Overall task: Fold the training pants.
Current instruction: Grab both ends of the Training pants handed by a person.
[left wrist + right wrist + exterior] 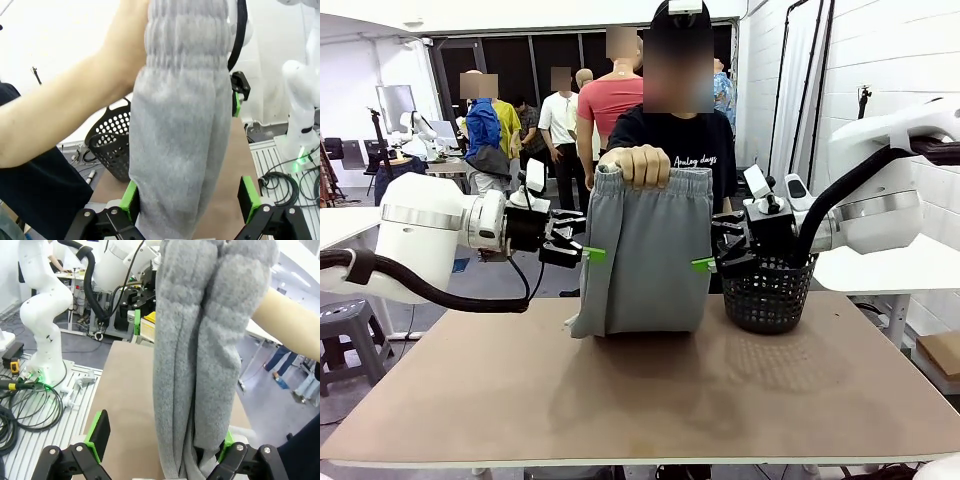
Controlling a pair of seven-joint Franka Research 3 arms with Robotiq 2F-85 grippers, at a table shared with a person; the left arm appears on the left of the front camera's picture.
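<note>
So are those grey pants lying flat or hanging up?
Hanging up: the pants dangle from a person's hand gripping the waistband, lower end reaching the table.

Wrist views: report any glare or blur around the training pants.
Left wrist view: the background above the person's forearm is blown out white, and the training pants look slightly soft. Right wrist view: ceiling lights glare at upper right; the pants, close to the lens, are soft too.

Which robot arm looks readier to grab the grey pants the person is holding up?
Left, barely. The left gripper and right gripper both stand open astride the training pants, but the left has cloth more squarely between its pads.
</note>
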